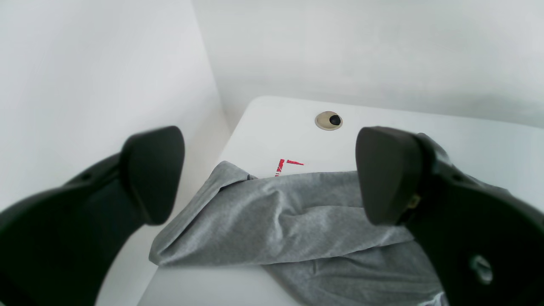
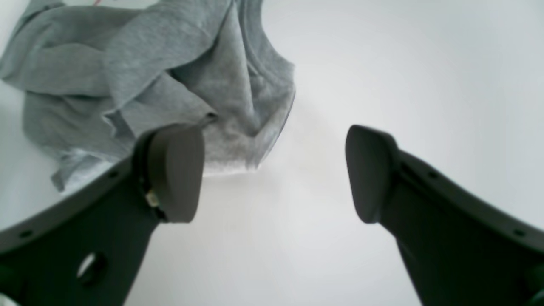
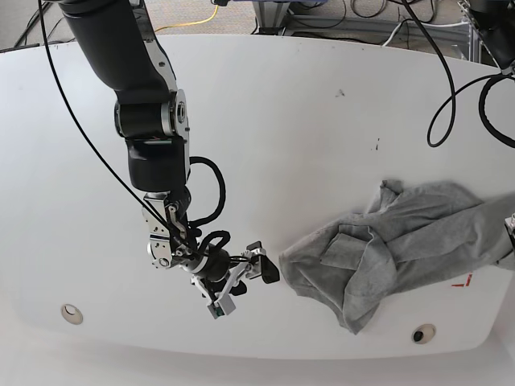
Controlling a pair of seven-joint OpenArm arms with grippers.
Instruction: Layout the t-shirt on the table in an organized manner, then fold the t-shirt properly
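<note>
Two grippers are in view, and neither holds anything. The right gripper [image 3: 241, 291] hangs low over the white table [image 3: 265, 121], just beside the near edge of the t-shirt [image 3: 402, 233], with its fingers spread apart; in its wrist view one finger [image 2: 176, 172] overlaps the cloth's hem while the other sits over bare tabletop, and whether that finger touches the fabric cannot be told. The left gripper [image 1: 270, 174] also has its fingers spread wide, framing a bunched fold of the grey shirt [image 1: 289, 221] without pinching it. The t-shirt lies crumpled toward the table's corner, on the side of the arm carrying the left wrist camera, part of it reaching the table edge. It covers part of a red tape mark [image 1: 285, 165], and a round grommet [image 1: 328, 120] sits near it on the bare surface.
</note>
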